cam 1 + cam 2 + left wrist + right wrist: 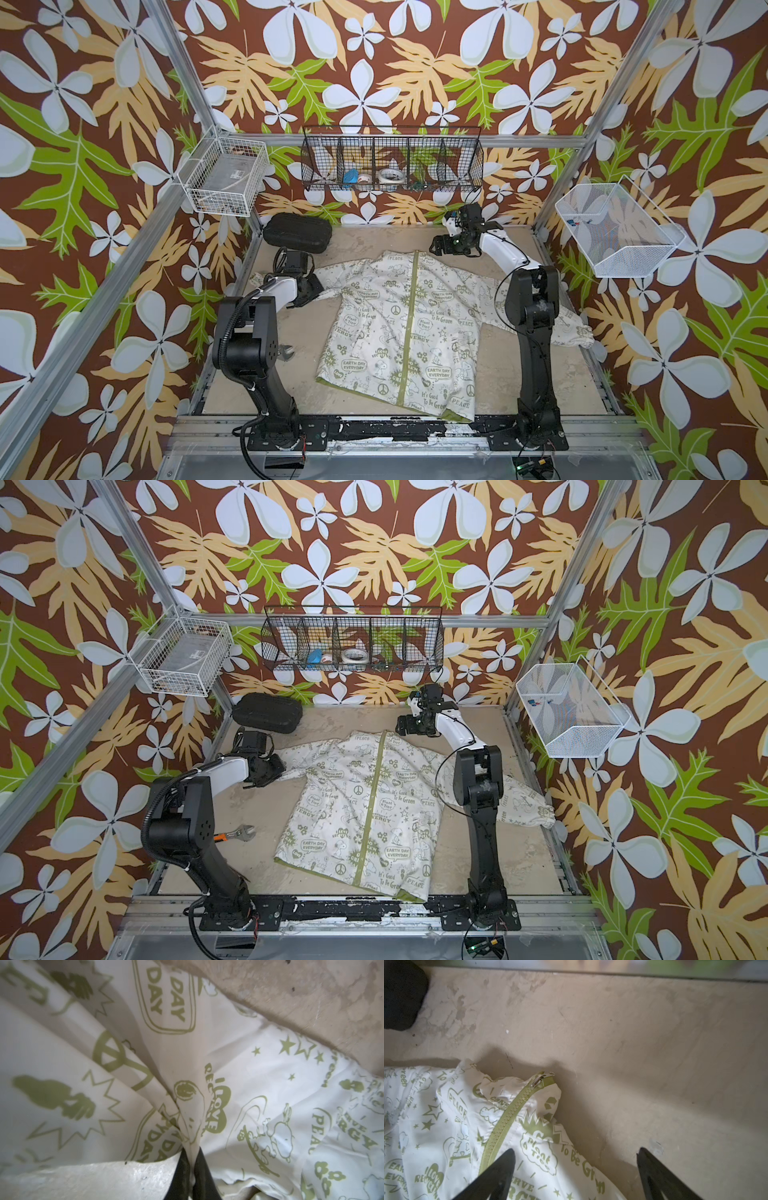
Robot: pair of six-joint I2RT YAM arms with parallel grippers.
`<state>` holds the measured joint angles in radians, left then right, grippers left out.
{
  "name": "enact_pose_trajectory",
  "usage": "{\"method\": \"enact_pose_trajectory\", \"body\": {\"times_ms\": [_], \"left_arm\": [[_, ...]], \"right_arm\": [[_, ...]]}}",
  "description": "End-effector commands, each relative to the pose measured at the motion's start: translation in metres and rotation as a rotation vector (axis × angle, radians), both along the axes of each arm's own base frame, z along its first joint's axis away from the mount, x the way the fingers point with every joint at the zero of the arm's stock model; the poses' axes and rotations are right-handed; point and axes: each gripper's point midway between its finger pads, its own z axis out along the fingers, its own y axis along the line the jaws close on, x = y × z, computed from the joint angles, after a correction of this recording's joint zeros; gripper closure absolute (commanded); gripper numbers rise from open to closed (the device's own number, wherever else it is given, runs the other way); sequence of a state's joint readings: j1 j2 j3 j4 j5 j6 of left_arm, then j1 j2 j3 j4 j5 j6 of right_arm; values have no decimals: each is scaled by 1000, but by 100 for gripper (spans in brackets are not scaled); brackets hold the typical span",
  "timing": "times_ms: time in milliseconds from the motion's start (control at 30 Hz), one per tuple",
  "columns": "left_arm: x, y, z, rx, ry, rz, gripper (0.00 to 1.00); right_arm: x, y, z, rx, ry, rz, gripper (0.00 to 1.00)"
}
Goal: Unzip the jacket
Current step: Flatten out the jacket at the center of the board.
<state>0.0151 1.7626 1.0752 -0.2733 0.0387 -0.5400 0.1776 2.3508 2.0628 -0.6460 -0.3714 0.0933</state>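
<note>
1. The jacket (399, 332) lay flat and front up in the middle of the worktop (490, 374). Its collar pointed toward the far wall and its hem lay at the near rail (374, 428). The zipper (409, 328) ran closed from collar to hem in both top views.
2. In the right wrist view the slider (538, 1080) sat at the collar end of the zipper. Its pull tab was small but could be made out.
3. The left hand (192, 1147) was clenched on a gathered fold of the jacket's fabric, its fingertips showing on either side. In a top view that hand (309, 286) and its forearm covered most of the sleeve on that side.
4. The right hand (576, 1149) was released, fingers wide apart and grasping nothing, just beside the collar. One finger overlapped the zipper in the wrist view, but whether it touched could not be told.
5. The right arm (530, 299) hid the middle of the other sleeve, and only the cuff (582, 334) showed beyond it.
6. The near hem corner (457, 415) was turned over and reached the rail.
7. A wrench (237, 834) lay well apart from the jacket, partly hidden behind the left arm (183, 812).
8. A black case (297, 232) sat at the far edge near the left hand. Bare worktop lay beyond the collar and along both sides of the jacket's body.
</note>
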Motion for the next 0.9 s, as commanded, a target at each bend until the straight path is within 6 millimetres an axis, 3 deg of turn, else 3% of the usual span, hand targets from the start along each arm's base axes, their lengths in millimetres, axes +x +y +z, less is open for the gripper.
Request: {"method": "enact_pose_trajectory", "body": {"times_ms": [0, 33, 67, 133, 200, 233, 300, 400, 467, 533, 600, 667, 767, 867], "left_arm": [[11, 11, 23, 61, -65, 9, 92], [13, 12, 29, 70, -76, 11, 88], [14, 15, 36, 83, -86, 18, 79], [14, 19, 48, 102, -107, 31, 53], [13, 22, 67, 112, -150, 54, 36], [13, 23, 77, 111, -182, 59, 34], [13, 21, 100, 106, -252, 53, 32], [16, 15, 130, 96, -318, 12, 31], [16, 11, 145, 90, -334, -12, 31], [13, 11, 156, 90, -338, -17, 31], [8, 11, 166, 90, -355, -15, 32], [-1, 12, 170, 89, -376, -3, 32], [-14, 9, 178, 80, -419, -7, 32], [-27, 7, 178, 73, -430, -11, 31]], "right_arm": [[-21, 17, -14, 32, 66, 100, 10], [-25, 22, -17, 37, 72, 114, 11], [-29, 28, -20, 41, 79, 135, 12], [-36, 40, -24, 35, 90, 172, 14], [-41, 47, -30, 17, 102, 189, 25], [-43, 49, -31, 12, 108, 192, 33], [-43, 51, -26, 12, 112, 186, 59], [-43, 54, 2, -5, 91, 157, 96], [-51, 57, 25, -15, 61, 130, 100], [-74, 70, 47, -35, 26, 131, 100], [-110, 88, 62, -104, -11, 153, 100], [-157, 109, 58, -177, -27, 201, 100], [-240, 127, 21, -238, 1, 227, 100], [-315, 126, -18, -222, 49, 194, 100]]}}
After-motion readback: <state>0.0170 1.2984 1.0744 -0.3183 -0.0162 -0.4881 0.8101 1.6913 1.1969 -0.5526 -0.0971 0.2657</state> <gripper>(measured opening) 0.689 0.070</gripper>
